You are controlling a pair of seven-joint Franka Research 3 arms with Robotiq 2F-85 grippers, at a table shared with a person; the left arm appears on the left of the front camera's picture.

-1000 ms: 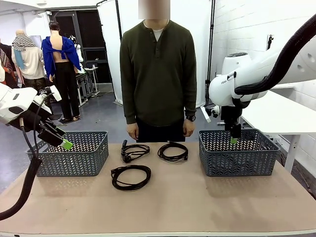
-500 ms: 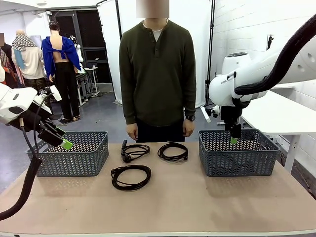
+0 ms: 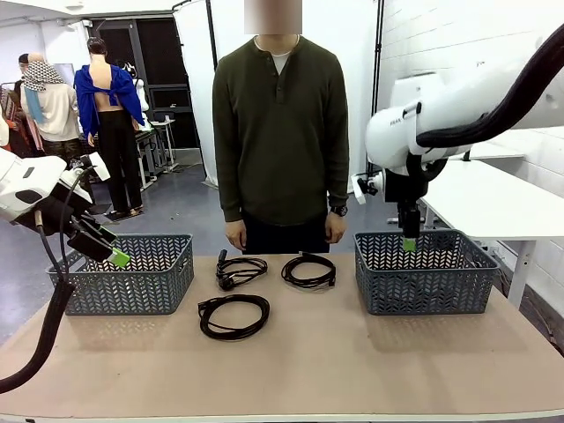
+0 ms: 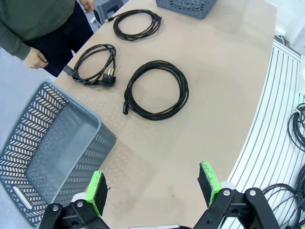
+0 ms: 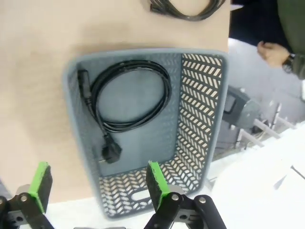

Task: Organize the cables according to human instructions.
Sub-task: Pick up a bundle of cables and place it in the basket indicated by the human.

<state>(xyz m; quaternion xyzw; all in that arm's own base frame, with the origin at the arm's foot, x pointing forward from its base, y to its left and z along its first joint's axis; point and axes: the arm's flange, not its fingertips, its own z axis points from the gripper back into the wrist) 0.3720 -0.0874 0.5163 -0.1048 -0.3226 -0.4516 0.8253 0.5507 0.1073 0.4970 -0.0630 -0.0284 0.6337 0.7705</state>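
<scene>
Lifting off the basket (image 3: 423, 286) at frame right, your right tool (image 3: 409, 242) is spread and empty: 1 cable (image 5: 128, 95) lies inside. 3 cables (image 4: 182, 88) remain mid-frame on the worktop (image 3: 352, 370); left tool (image 4: 152, 183) also spread.

Matt black cables (image 3: 233, 317), grey plastic baskets (image 3: 132, 286)

This was a robotics lab housed in a plain, workshop-like hall. A white left arm (image 3: 26, 189) and right arm (image 3: 414, 132), trailing thick black corrugated hoses (image 3: 529, 77), stood at a brown-topped table (image 3: 352, 370), with a person (image 3: 282, 132) at its far side. Behind were a white backdrop screen (image 3: 194, 106) on black stands, a white-painted brick wall (image 3: 458, 35), a bare grey floor (image 3: 176, 207) and a white side table (image 3: 493, 203).
</scene>
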